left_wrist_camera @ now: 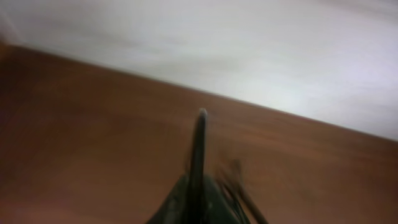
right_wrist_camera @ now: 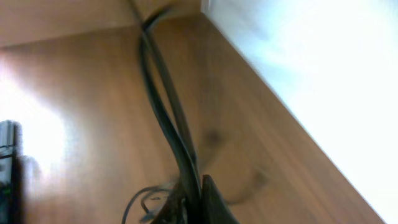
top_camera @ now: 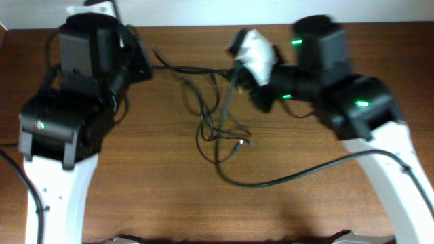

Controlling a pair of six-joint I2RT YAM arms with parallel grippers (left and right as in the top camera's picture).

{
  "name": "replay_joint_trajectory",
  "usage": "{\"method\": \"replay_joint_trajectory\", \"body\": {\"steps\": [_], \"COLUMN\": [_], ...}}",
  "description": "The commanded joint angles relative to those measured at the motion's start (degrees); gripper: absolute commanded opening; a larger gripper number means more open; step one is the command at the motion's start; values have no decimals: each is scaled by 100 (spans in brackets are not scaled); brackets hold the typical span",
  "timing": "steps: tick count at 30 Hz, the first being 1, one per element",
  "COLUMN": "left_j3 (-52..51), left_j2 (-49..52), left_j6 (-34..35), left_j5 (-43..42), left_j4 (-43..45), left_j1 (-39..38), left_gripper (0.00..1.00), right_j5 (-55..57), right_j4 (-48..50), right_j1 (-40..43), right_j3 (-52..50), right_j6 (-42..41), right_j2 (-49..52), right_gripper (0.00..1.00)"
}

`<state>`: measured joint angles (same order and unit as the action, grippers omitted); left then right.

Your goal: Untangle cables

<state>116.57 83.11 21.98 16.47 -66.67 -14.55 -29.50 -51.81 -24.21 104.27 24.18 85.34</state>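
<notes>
**Both arms on the tangle, wrist views blurred**

Wooden table [top_camera: 135, 176], smooth brown, with a white wall [left_wrist_camera: 249, 50] behind its far edge. A thicker black cord [top_camera: 305, 173] sweeps from my right gripper over the tangle and back to my right arm.

The cables [top_camera: 217, 129] are thin, black and limp, looped in a loose knot at table centre, and a small metallic plug shows at the lower edge.

Left gripper [top_camera: 144, 59] is at the far left, angled toward the centre. Its jaws look clenched into one dark blade, with a strand running off from it. I can't tell if that strand is actually pinched.

Right gripper [top_camera: 241, 57] is far centre-right, tilted down, and its jaws are clamped on two cable strands running away from it.
</notes>
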Motion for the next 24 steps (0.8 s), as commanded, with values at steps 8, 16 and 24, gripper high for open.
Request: {"method": "replay_joint_trajectory", "body": {"steps": [8, 16, 24], "left_j3": [90, 68, 68], "left_j2": [116, 1311, 3394], "left_j6": [-109, -1628, -4387], "left_j5": [949, -4774, -5421], "left_j4": [-673, -636, -1285], "left_j1": [1488, 1370, -1224], "left_gripper": [99, 99, 99], "right_j5": [308, -492, -479], "right_j4": [-328, -280, -424], "right_j1": [2592, 2931, 2931], "right_j3": [120, 120, 118], "right_j6": [-70, -822, -861], "right_j2": [-636, -1449, -1523], "right_gripper": [4, 4, 4]}}
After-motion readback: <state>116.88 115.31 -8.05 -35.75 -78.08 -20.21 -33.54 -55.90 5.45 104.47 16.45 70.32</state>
